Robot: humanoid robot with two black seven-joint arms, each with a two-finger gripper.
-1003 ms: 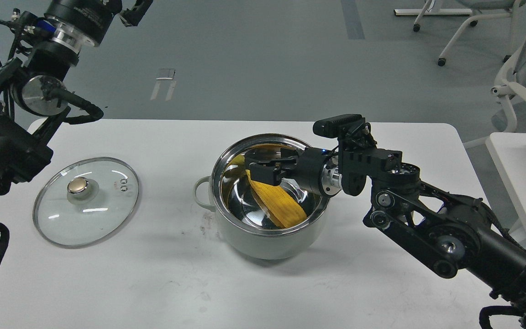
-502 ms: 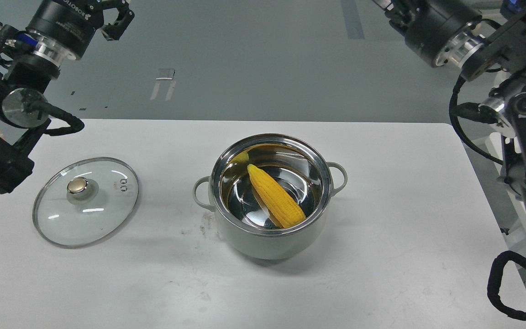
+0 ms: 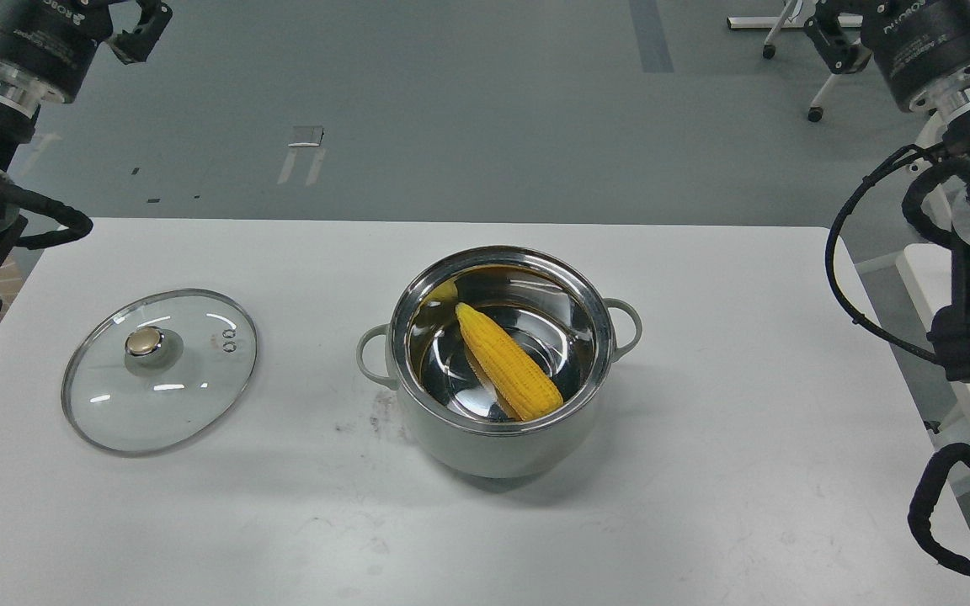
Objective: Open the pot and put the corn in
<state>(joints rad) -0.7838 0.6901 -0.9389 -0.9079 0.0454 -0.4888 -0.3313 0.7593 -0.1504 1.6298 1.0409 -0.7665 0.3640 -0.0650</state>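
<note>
Lying in the pot (image 3: 498, 438), the corn (image 3: 508, 371); both tools' states unclear, lettering cropped.

place: robotics lab or office test room, not a home kitchen
floor: plain grey (image 3: 468, 109), dark tape strip (image 3: 650, 34) at 12 o'clock
furniture: white office chair base on castors (image 3: 796, 34) at 1 o'clock
counter: bare white counter (image 3: 704, 471), scuffed, staged with lone pot (image 3: 498, 438) and glass lid (image 3: 161, 370)

glass lid (image 3: 160, 371): flat on white table (image 3: 704, 471), gold knob up | office chair (image 3: 822, 34): far right, on floor
</note>
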